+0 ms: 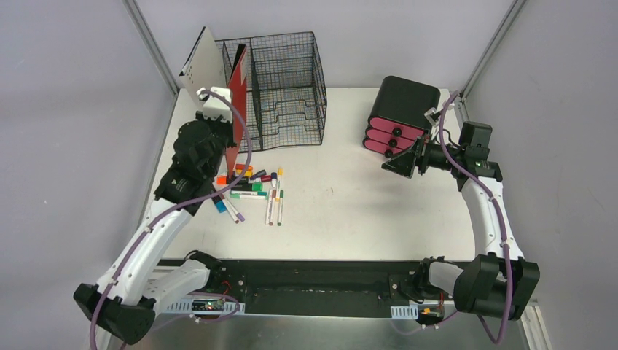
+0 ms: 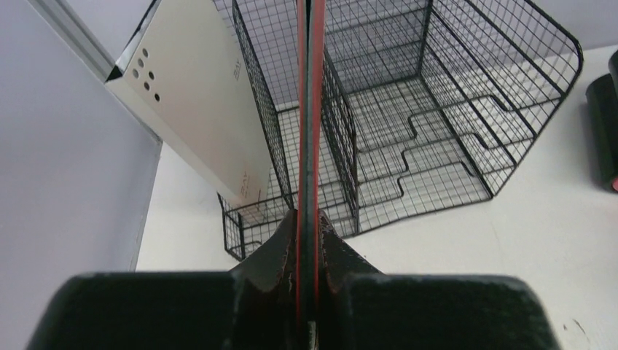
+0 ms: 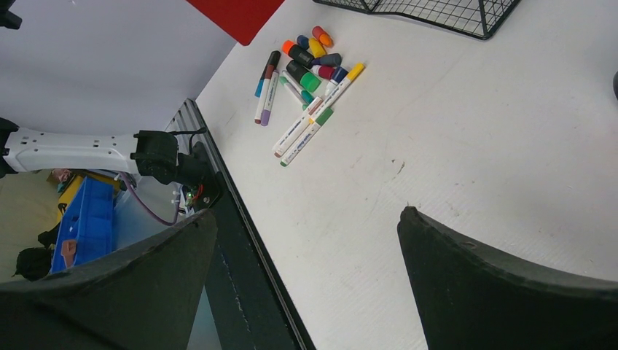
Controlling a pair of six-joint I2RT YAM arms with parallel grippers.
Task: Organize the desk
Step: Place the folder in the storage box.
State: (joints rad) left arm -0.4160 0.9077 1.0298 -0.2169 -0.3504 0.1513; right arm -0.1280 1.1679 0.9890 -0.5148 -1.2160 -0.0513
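The large white rectangular desk (image 1: 350, 204) fills the middle of the scene, with both arms mounted at its near edge. The left gripper (image 2: 307, 251) is clenched on a thin red flat folder (image 1: 238, 109), held upright and edge-on in front of the black wire-mesh organizer (image 1: 288, 87) at the far left. Whether the folder sits inside a slot I cannot tell. A white perforated panel (image 2: 197, 124) leans in the organizer's left compartment. Loose coloured marker pens (image 1: 255, 191) lie scattered on the desk just near of the folder. The right gripper (image 3: 306, 215) hangs with its jaws spread wide and nothing between them, just beside the black box with pink drawers (image 1: 397, 117) at the far right.
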